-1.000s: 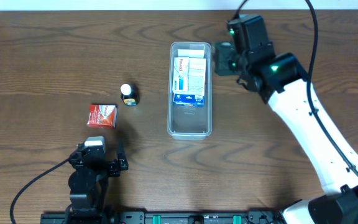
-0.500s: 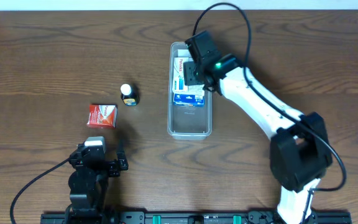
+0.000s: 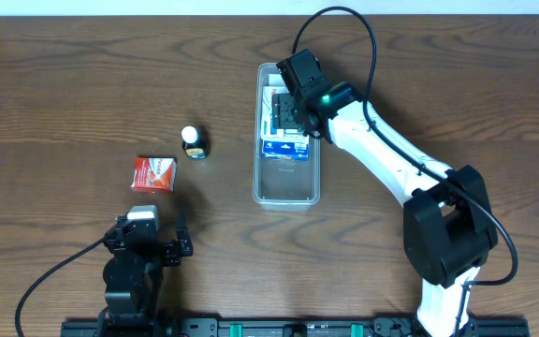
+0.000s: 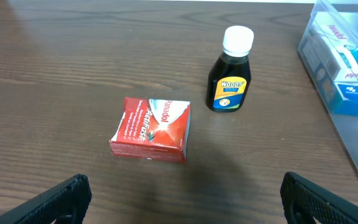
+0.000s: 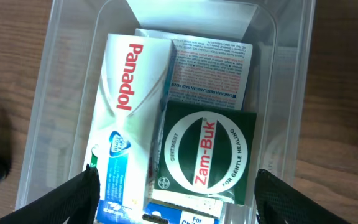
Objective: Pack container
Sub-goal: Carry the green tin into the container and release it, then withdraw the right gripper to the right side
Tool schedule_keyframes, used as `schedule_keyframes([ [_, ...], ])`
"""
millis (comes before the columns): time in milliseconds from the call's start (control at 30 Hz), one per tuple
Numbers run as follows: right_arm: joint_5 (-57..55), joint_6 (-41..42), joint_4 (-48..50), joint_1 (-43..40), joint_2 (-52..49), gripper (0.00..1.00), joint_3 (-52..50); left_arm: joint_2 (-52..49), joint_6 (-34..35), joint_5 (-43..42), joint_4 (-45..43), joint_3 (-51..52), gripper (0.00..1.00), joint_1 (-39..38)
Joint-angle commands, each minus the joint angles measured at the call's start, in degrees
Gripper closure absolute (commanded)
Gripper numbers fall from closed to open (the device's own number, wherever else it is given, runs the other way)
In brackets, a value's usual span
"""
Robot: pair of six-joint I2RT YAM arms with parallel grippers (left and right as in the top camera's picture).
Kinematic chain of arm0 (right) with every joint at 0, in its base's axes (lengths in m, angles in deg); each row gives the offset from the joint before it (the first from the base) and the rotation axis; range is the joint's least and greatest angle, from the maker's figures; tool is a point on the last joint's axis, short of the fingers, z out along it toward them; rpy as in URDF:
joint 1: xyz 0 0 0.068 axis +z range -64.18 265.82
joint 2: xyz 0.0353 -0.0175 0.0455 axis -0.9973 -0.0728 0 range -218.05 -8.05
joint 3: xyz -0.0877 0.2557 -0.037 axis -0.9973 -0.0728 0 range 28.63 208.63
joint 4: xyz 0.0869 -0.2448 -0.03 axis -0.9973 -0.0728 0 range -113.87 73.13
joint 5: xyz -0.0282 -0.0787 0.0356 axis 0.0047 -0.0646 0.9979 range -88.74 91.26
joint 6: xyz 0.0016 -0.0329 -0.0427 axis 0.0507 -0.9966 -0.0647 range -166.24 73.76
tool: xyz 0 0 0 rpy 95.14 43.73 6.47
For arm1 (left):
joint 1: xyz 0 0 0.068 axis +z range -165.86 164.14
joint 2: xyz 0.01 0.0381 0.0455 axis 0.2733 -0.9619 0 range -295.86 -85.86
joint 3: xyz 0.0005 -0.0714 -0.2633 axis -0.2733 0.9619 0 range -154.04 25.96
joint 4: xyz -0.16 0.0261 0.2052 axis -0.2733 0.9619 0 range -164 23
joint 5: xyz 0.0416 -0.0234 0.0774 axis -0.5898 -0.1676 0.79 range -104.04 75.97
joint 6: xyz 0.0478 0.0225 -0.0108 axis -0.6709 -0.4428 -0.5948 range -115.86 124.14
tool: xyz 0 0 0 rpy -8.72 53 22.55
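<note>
Clear plastic container (image 3: pixel 286 192) sits mid-table (a green Zam-Buk box (image 5: pixel 207 152) lies inside, among others); right gripper (image 5: pixel 176 196) hangs over it, fingers apart and empty; left gripper (image 4: pixel 182 196) gapes wide too.

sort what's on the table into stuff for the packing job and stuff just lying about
For the job:
container
white Panadol box and Zam-Buk box, already inside it
red Panadol box and Woods bottle, out on the table, probably still to pack

Lying about:
none that I can see
</note>
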Motion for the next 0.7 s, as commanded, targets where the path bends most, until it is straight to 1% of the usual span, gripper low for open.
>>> schedule_keyframes([
  [0, -1.36, 0.76, 0.0, 0.37, 0.2, 0.26, 0.7, 0.04, 0.07, 0.07, 1.03, 0.72, 0.02, 0.28],
  [100, -1.27, 0.76, 0.04, 0.5, 0.33, 0.33, 1.07, 0.04, 0.07, 0.04, 1.03, 0.72, 0.02, 0.28],
  [200, 0.44, 0.37, -0.17, 0.55, 0.55, 0.43, 1.09, 0.04, 0.07, 0.07, 1.03, 0.72, 0.02, 0.28],
  [233, 1.36, -0.24, -0.26, 0.55, 0.74, 0.44, 1.14, 0.04, 0.07, 0.07, 1.03, 0.72, 0.02, 0.28],
  [267, 2.25, -1.09, -0.37, 0.52, 1.14, 0.43, 1.22, 0.04, 0.07, 0.07, 1.03, 0.72, 0.02, 0.28],
  [333, 3.78, -2.49, -1.16, 0.46, 2.89, 0.39, 1.62, 0.04, 0.07, 0.07, 1.03, 0.72, 0.02, 0.28],
  [400, 3.76, -2.54, -2.62, 0.0, 5.75, 0.37, 1.99, 0.04, 0.07, 0.07, 1.03, 0.72, 0.02, 0.28],
  [533, 3.32, -3.37, -8.39, -3.06, 16.48, 0.31, 2.01, 0.04, 0.07, 0.04, 1.03, 0.72, 0.02, 0.28],
  [667, 3.32, -3.37, -15.69, -7.69, 26.36, 0.23, 2.01, 0.04, 0.07, 0.07, 1.03, 0.72, 0.02, 0.28],
])
